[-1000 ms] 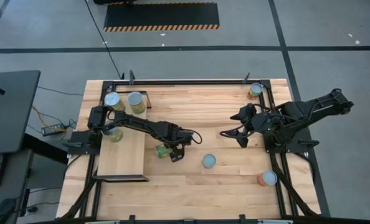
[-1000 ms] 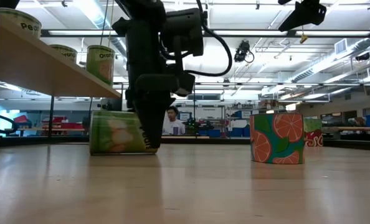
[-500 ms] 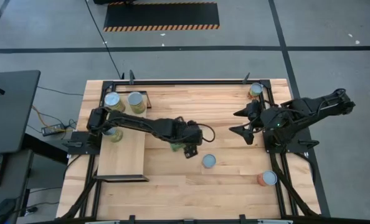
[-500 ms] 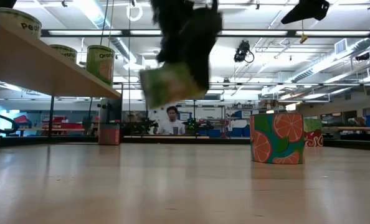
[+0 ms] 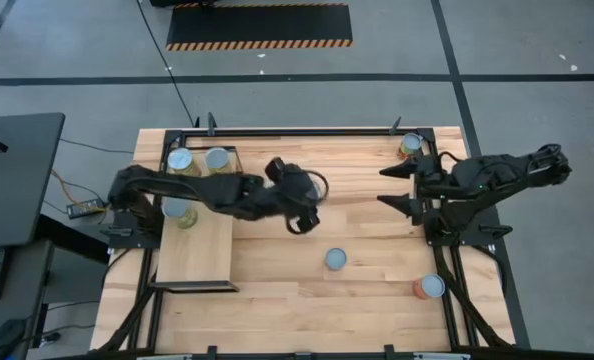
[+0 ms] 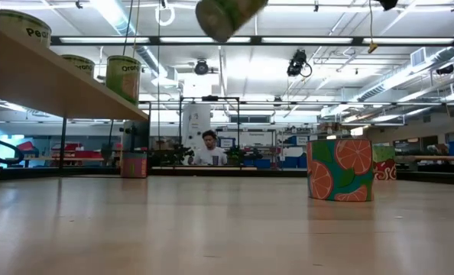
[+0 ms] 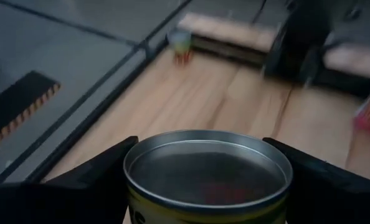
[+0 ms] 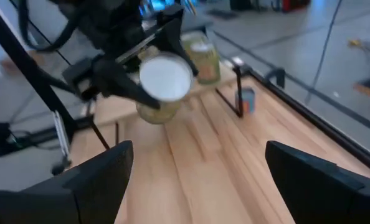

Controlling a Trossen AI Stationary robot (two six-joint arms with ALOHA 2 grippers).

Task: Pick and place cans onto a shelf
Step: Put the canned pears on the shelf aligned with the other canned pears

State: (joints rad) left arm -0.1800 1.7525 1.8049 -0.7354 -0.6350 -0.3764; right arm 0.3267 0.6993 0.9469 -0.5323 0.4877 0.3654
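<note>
I count eight cans. Three shelf cans (image 5: 180, 160) (image 5: 217, 158) (image 5: 180, 212) at frame left. Four on the tabletop (image 5: 307, 300): upper-right can (image 5: 409, 145), centre can (image 5: 335, 259), orange-red can (image 5: 432, 287) lower right, one can by the shelf's back end. One green can (image 6: 227, 14) up in the air. One shelf (image 5: 195, 255). Two arms: left arm (image 5: 207, 190), right arm (image 5: 497, 175). One person (image 6: 209, 147) in the low view.

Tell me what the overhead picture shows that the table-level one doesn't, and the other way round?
Only the overhead view shows both arms: the left tool over the middle of the table, the right tool open and empty near the right edge, plus the whole shelf and the tin by the far corner. Only the table-level view shows the room behind, a person there, and the orange-patterned label on a standing tin. Both show the tins on the shelf, and the table-level view shows the lifted tin in the air.
</note>
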